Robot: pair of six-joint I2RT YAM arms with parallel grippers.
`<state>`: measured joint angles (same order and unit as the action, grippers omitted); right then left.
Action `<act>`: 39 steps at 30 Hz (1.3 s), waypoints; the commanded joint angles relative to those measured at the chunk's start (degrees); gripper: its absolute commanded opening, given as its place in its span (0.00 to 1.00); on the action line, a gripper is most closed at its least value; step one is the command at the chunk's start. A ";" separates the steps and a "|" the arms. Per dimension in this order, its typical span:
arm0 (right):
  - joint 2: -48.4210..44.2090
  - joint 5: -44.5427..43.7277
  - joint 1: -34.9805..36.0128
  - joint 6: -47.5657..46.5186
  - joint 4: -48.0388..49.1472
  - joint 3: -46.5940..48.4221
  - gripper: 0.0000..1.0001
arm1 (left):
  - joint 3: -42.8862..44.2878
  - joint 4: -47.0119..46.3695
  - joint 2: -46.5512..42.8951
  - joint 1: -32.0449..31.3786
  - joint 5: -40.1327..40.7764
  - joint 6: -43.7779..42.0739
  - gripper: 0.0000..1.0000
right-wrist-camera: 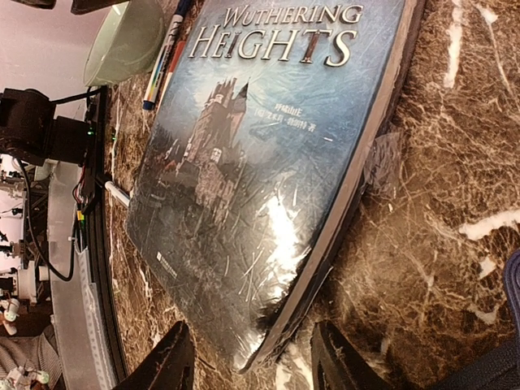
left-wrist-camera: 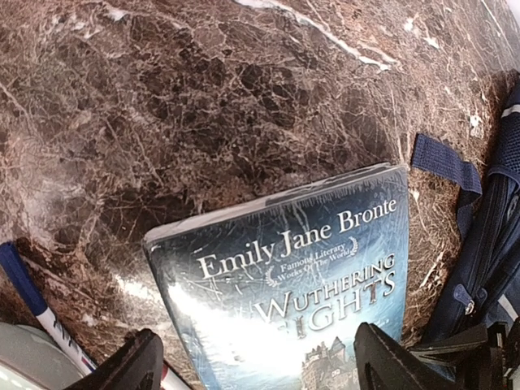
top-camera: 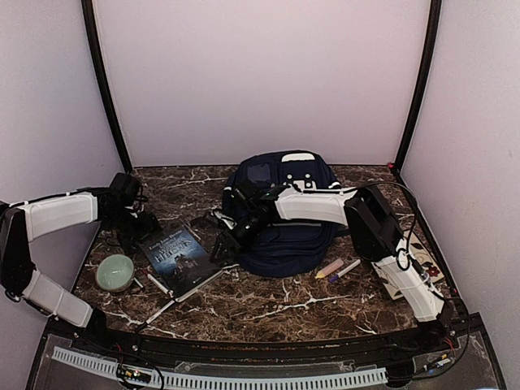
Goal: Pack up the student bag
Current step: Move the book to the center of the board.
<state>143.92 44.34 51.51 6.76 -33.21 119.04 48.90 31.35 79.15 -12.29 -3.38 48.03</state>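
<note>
The navy-blue student bag (top-camera: 284,213) with white trim lies at the back middle of the table; its edge shows in the left wrist view (left-wrist-camera: 487,268). A shrink-wrapped book, Wuthering Heights (top-camera: 179,257), lies flat to its left. My left gripper (left-wrist-camera: 264,366) is open over the book's (left-wrist-camera: 301,292) far end, apart from it. My right gripper (top-camera: 225,244) is open, its fingers (right-wrist-camera: 337,361) either side of the book's (right-wrist-camera: 260,162) near right corner, not closed on it.
A pale green bowl (top-camera: 114,272) sits left of the book. Pens (top-camera: 158,283) lie by the book's left edge. A pink and a purple marker (top-camera: 335,269) lie right of the bag. A patterned card or case (top-camera: 418,264) lies under the right arm.
</note>
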 commanded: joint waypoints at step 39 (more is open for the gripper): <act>8.91 2.33 -3.68 2.44 0.98 2.86 0.59 | -4.29 -38.58 17.45 -12.26 -29.79 5.42 0.74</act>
<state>147.63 51.16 48.88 9.98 -37.87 122.78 45.19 -2.09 94.50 -17.15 -14.83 52.75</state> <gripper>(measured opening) 0.589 0.754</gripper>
